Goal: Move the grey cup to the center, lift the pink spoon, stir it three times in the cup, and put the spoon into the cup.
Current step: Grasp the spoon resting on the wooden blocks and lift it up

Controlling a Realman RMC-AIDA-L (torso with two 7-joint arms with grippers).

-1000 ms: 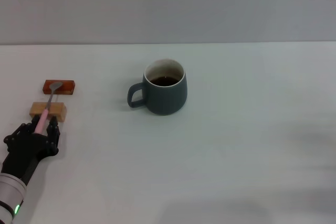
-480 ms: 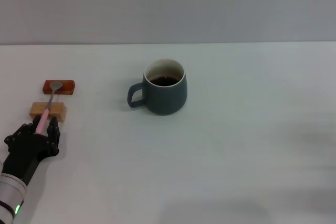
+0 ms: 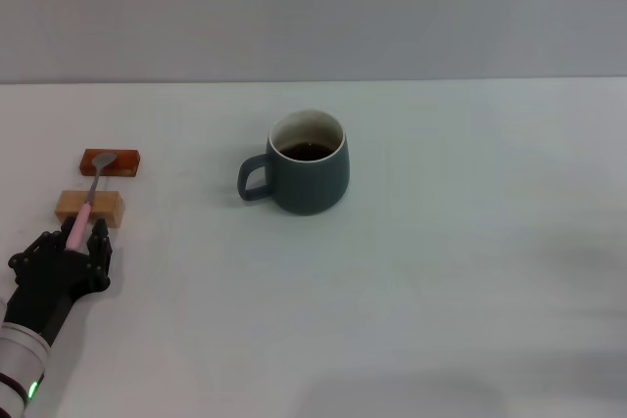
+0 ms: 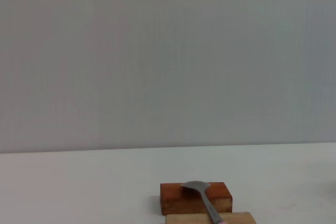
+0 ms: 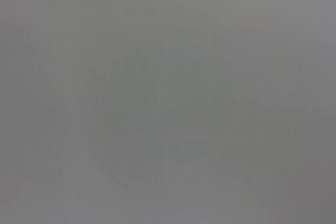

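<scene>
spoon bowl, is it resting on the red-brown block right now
Yes, in the left wrist view the pink spoon lies with its metal bowl on top of the red-brown block, its handle crossing the tan block.

I see a red-brown block (image 3: 110,161) near the table's (image 3: 441,291) left edge, a tan block (image 3: 90,208) just in front of it.

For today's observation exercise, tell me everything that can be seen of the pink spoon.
The spoon is small and slim, with a pale pink handle and a grey, metal-looking bowl. It lies across two blocks at the table's left: its bowl rests on the red-brown block, its shaft crosses the tan block. The handle's end sits at the left end effector, whose dark fingers flank it. It is well apart from the cup.
</scene>
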